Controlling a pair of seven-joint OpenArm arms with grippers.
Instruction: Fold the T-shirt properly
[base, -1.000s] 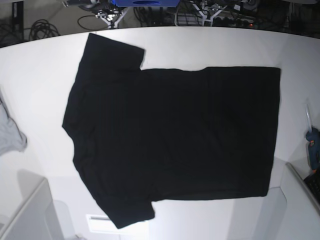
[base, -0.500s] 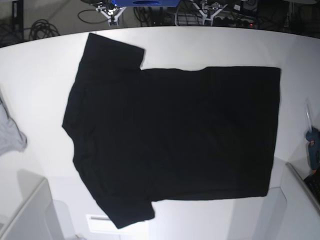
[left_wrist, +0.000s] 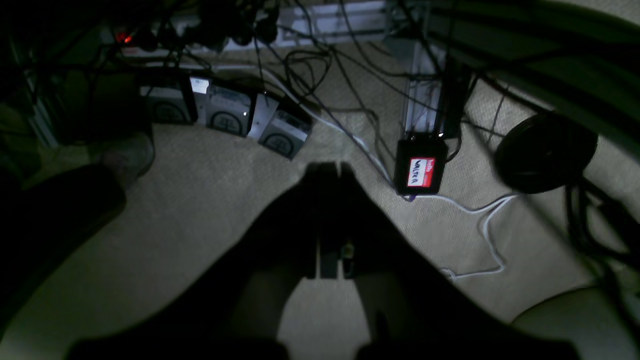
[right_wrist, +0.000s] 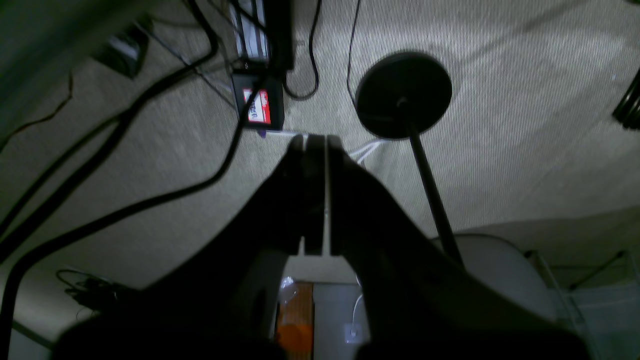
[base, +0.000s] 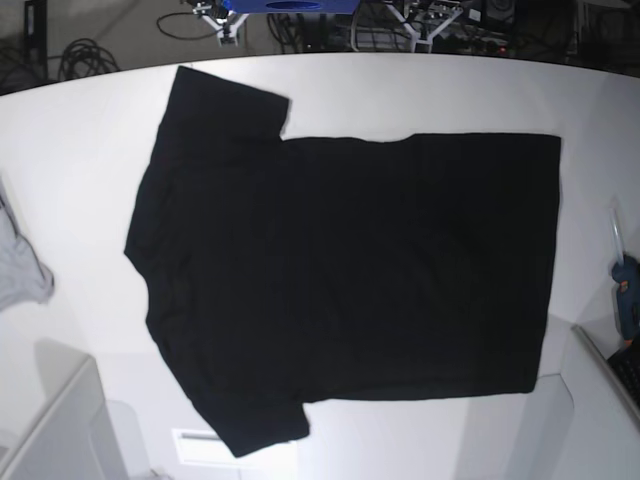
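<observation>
Black T-shirt (base: 345, 270) is lying flat and spread out on the white bench (base: 420, 90), so we are judging no fold is made yet. Our left gripper (left_wrist: 330, 172) and right gripper (right_wrist: 315, 145) are both clenched on nothing, hanging over a carpet floor (right_wrist: 525, 75) with cables (left_wrist: 350, 90).

A red-and-white name sticker (left_wrist: 420, 172) on a black box (left_wrist: 419, 165) on the carpet read "hello" above handwriting resembling "VALREA", at the left gripper's two o'clock.
</observation>
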